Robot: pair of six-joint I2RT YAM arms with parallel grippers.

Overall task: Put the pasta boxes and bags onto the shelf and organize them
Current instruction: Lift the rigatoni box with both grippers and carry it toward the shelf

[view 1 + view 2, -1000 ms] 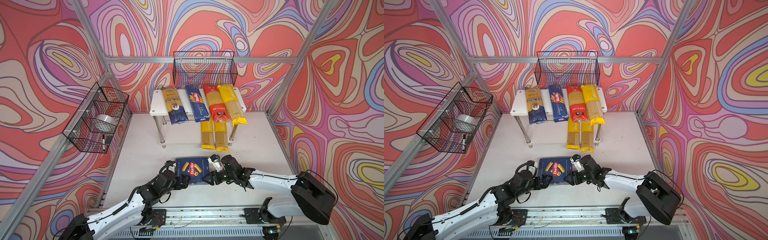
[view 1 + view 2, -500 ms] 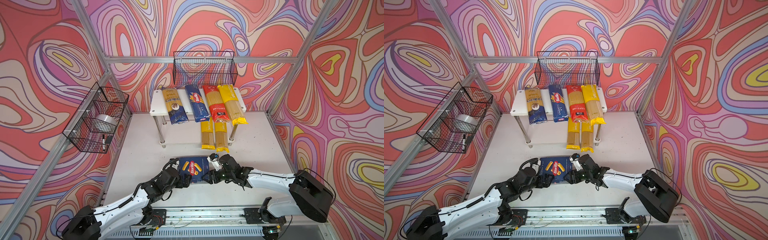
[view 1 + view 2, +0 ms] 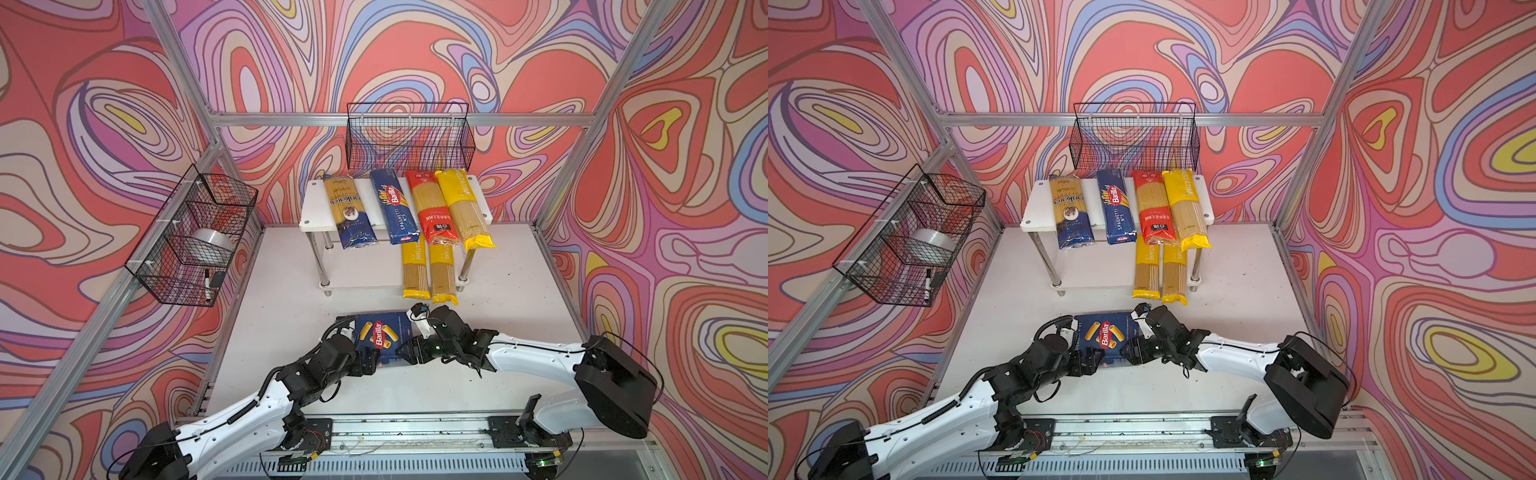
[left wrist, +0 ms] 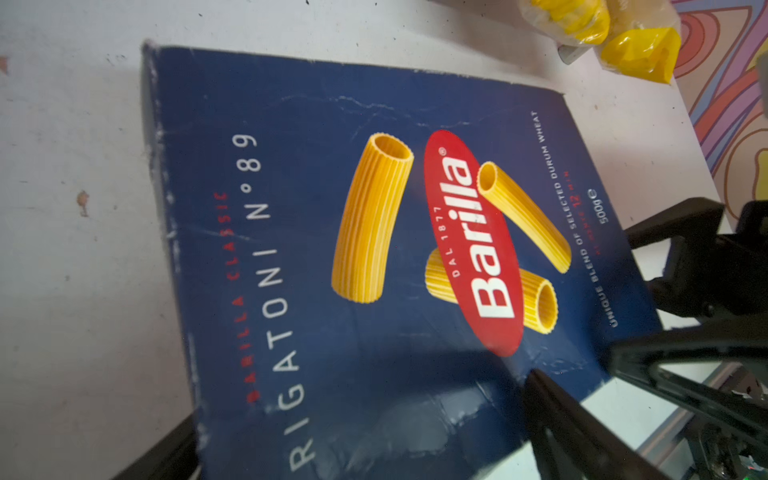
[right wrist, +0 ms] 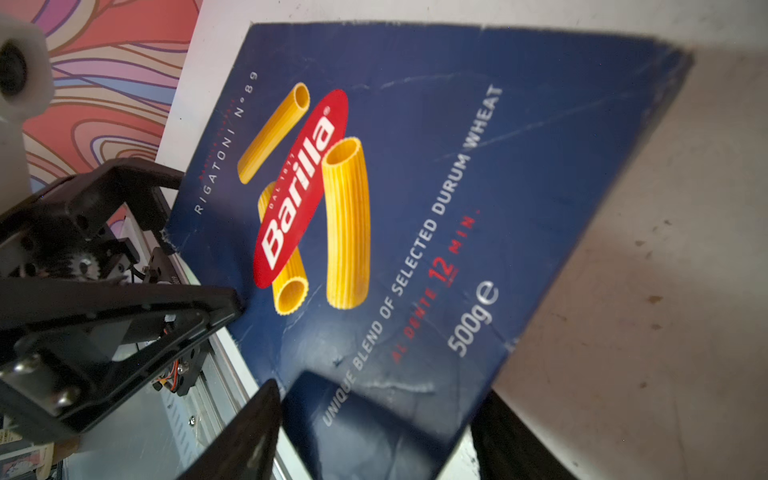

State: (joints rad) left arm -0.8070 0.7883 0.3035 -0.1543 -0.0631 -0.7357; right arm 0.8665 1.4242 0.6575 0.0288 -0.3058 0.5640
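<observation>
Barilla rigatoni box (image 3: 384,338): lying flat on the bench (image 3: 291,316), 6 o'clock of the shelf (image 3: 316,208), not yet shelved. I am bracketing its near edge, probably because it is too broad for one grip. Left jaws are sitting at its 7 o'clock corner, right jaws at 5 o'clock, the left spread wide, the right part open; whether they are clamping, I cannot tell. Left arm (image 3: 249,411) and right arm (image 3: 536,361) are stretching low, converging.

**White and black arms**

The left arm (image 3: 232,419) and the right arm (image 3: 536,361) have smooth white shells with small dark screw holes, and black housings at the joints. A black ribbed cable (image 3: 245,407) lies along the left arm, and thin black wires (image 3: 338,323) loop near both wrists. The left gripper (image 4: 359,399) and the right gripper (image 5: 378,395) are black, with flat triangular fingers (image 5: 124,328). On the left one we notice silver screws (image 5: 62,399) and a small metal gear (image 5: 85,264).
</observation>
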